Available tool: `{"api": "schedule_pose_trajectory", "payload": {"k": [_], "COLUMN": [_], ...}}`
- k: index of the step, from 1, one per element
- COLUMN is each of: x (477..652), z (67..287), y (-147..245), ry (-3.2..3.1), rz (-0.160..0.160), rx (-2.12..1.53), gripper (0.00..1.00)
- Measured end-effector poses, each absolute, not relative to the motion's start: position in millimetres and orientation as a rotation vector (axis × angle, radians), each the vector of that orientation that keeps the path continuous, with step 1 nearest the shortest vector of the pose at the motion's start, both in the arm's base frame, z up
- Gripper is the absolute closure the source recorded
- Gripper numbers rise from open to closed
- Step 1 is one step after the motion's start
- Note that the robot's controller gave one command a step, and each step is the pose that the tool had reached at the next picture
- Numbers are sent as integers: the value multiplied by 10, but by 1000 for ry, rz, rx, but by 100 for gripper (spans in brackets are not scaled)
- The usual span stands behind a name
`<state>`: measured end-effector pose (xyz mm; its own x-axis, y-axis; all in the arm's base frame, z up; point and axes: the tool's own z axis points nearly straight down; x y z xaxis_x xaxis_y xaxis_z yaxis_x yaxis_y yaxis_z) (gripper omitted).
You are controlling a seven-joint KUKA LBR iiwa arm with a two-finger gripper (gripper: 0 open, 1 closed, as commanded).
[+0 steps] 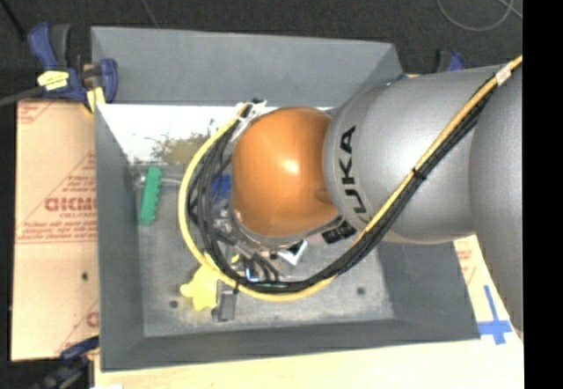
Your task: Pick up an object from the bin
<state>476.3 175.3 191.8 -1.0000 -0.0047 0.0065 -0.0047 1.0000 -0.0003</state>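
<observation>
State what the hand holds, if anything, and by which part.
It cannot be told; the hand sits right beside a yellow piece.

my orange cover (281, 172) and cables (187, 202) crowd the bin's (264, 62) middle, right of the green block (149, 196). bare floor lies open below that block, down to the yellow piece (201, 290).

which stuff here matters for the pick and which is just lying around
Part of the job:
- gripper, low near the front left of the grey bin
- yellow lumpy thing, right beside the gripper and the nearest candidate

Just lying about:
- green oblong thing, by the left wall, well apart from the gripper
</observation>
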Motion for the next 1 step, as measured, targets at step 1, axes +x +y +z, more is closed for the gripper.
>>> {"api": "schedule_pose_trajectory", "payload": {"k": [1], "x": [4783], "z": [1959], "y": [1745], "ry": [-3143], "rz": [-2], "rx": [1], "gripper": [0]}}
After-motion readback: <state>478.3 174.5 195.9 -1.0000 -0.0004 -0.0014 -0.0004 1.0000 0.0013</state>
